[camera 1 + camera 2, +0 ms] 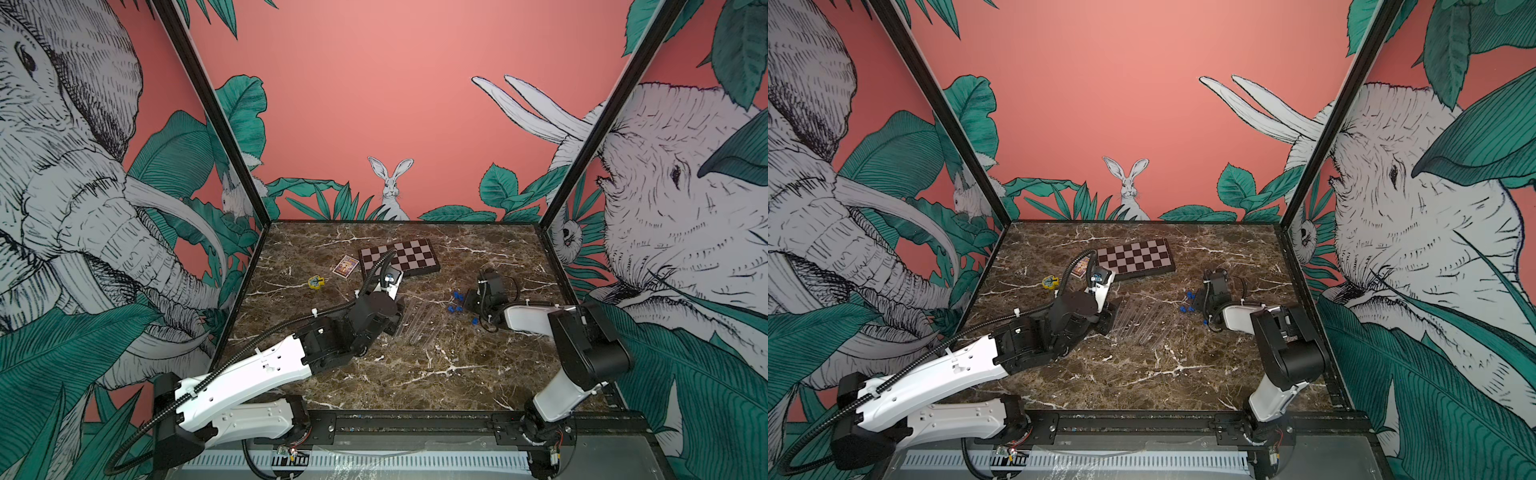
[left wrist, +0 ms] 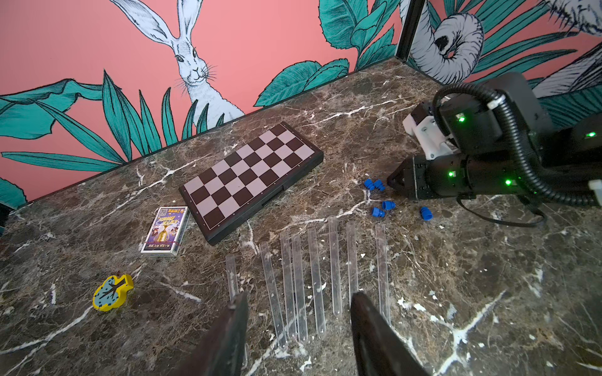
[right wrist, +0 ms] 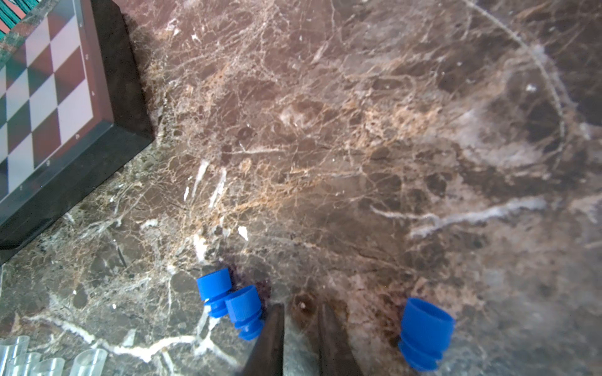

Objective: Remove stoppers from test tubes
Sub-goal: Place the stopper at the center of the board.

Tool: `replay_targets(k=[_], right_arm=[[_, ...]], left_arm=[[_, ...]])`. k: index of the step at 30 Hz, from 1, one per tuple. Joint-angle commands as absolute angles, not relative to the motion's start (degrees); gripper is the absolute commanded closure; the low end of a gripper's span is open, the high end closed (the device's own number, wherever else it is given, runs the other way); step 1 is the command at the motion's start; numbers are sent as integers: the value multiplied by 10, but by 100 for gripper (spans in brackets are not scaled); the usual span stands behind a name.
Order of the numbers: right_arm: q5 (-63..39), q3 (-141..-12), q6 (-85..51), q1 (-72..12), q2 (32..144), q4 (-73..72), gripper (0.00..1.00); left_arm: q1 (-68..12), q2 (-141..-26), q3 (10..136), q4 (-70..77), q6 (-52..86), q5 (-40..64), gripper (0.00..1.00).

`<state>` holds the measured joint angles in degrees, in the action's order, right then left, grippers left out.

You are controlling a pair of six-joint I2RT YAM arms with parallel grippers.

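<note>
Several clear test tubes [image 2: 316, 276] lie side by side on the marble table [image 2: 472, 293], all with bare mouths; in both top views they show faintly [image 1: 415, 320] [image 1: 1142, 320]. My left gripper [image 2: 298, 304] hovers open over their rounded ends, with nothing between its fingers. One finger [image 2: 234, 319] covers the end of the outermost tube. Several blue stoppers [image 2: 374, 184] [image 3: 244, 309] lie loose beside the tubes' mouths. My right gripper [image 3: 301, 325] is low among them, its jaws a narrow gap apart and empty. One stopper [image 3: 425, 328] lies just beside it.
A folded chessboard [image 2: 250, 177] lies behind the tubes. Beside it sits a box of cards [image 2: 166, 229], with a yellow-and-blue toy [image 2: 112, 293] nearer the left wall. The right arm's cable [image 2: 508, 221] loops onto the table near the stoppers. Walls close three sides.
</note>
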<state>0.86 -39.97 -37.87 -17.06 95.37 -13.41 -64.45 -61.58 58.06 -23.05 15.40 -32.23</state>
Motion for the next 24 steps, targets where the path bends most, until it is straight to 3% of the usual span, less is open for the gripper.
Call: replay_targets(k=[1, 10, 17, 21, 24], right_arm=[[18, -394, -377, -168, 940, -135, 79], [14, -397, -374, -169, 922, -131, 77], [29, -423, -323, -169, 778, -68, 69], [80, -452, -240, -168, 682, 16, 66], [129, -457, -185, -150, 635, 67, 63]], left_arm=[[-641, -612, 583, -235, 158, -333, 47], [-641, -608, 574, -235, 163, -334, 46], [-629, -617, 569, -223, 164, -329, 43], [-570, -634, 548, -186, 151, -299, 41], [-468, -642, 508, -133, 139, -244, 40]])
